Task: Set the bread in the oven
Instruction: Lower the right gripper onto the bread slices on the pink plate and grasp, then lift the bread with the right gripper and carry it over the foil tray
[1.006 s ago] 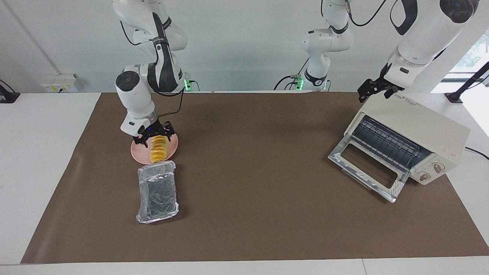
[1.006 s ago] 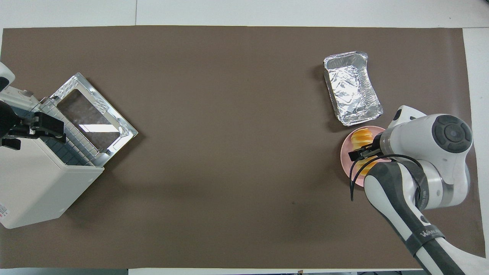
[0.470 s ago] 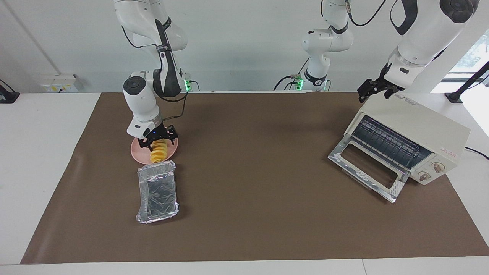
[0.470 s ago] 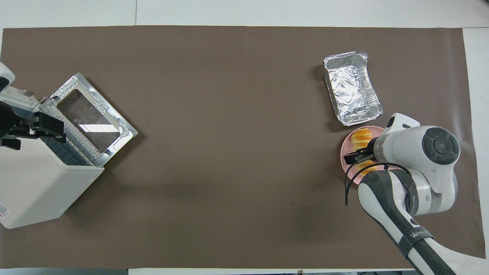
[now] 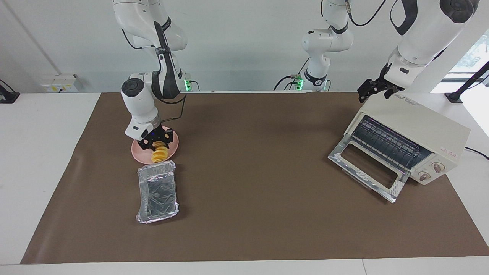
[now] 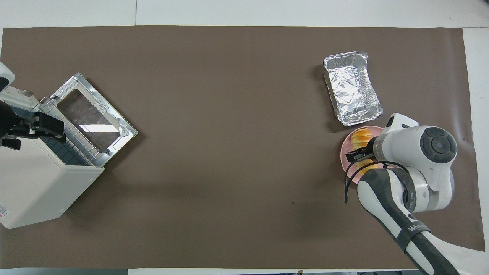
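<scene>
The bread [image 5: 159, 154], a short yellow-orange ridged loaf, lies on a round pink plate [image 5: 136, 151] toward the right arm's end of the table; it also shows in the overhead view [image 6: 361, 136]. My right gripper [image 5: 154, 142] is down over the loaf's end nearer the robots, closing, with a finger on either side. The cream-white oven [image 5: 416, 122] stands at the left arm's end with its glass door [image 5: 366, 168] dropped open and the wire rack showing. My left gripper [image 5: 376, 89] waits at the oven's top edge.
A crinkled silver foil tray [image 5: 157, 191] lies just beside the plate, farther from the robots. A brown mat [image 5: 259, 152] covers the table between the plate and the oven. The left arm's base stands at the table's back edge.
The right arm's wrist has swung and the right gripper has settled lower over the bread. The bread, plate and left arm have not moved.
</scene>
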`<action>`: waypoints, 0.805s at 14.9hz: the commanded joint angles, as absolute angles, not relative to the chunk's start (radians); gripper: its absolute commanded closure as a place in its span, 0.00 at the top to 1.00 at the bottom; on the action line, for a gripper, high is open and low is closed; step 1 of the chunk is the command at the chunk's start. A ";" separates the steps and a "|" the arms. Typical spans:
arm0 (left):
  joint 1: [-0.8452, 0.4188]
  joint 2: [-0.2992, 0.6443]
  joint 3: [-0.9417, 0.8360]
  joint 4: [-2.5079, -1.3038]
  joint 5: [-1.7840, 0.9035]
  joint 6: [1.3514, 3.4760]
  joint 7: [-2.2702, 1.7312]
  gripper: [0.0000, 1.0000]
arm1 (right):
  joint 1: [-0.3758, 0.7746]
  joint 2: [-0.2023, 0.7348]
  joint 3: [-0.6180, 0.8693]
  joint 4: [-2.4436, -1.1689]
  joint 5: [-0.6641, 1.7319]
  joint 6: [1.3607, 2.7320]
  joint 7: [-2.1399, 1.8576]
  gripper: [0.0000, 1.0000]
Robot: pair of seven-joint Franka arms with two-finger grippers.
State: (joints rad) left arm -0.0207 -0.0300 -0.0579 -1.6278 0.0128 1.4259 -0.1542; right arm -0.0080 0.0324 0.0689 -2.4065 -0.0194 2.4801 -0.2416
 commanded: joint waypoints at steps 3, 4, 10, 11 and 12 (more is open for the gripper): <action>-0.023 -0.052 -0.051 -1.643 -0.003 1.422 -0.155 1.00 | -0.018 0.037 0.078 -2.385 -0.011 2.431 -0.256 0.00; -0.023 -0.052 -0.051 -1.644 -0.003 1.424 -0.155 1.00 | -0.018 0.035 0.078 -2.375 -0.011 2.412 -0.258 0.00; -0.023 -0.052 -0.051 -1.643 -0.003 1.424 -0.155 1.00 | -0.026 0.047 0.077 -2.139 -0.012 2.133 -0.275 0.00; -0.023 -0.052 -0.051 -1.643 -0.003 1.424 -0.153 1.00 | -0.028 0.075 0.077 -2.059 -0.012 2.085 -0.275 0.00; -0.023 -0.052 -0.051 -1.643 -0.003 1.424 -0.155 1.00 | -0.028 0.104 0.077 -1.992 -0.012 2.059 -0.275 0.00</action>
State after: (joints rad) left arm -0.0207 -0.0300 -0.0579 -1.6278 0.0128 1.4259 -0.1542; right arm -0.0088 0.0364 0.0691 -2.1497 -0.0196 2.1435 -0.2444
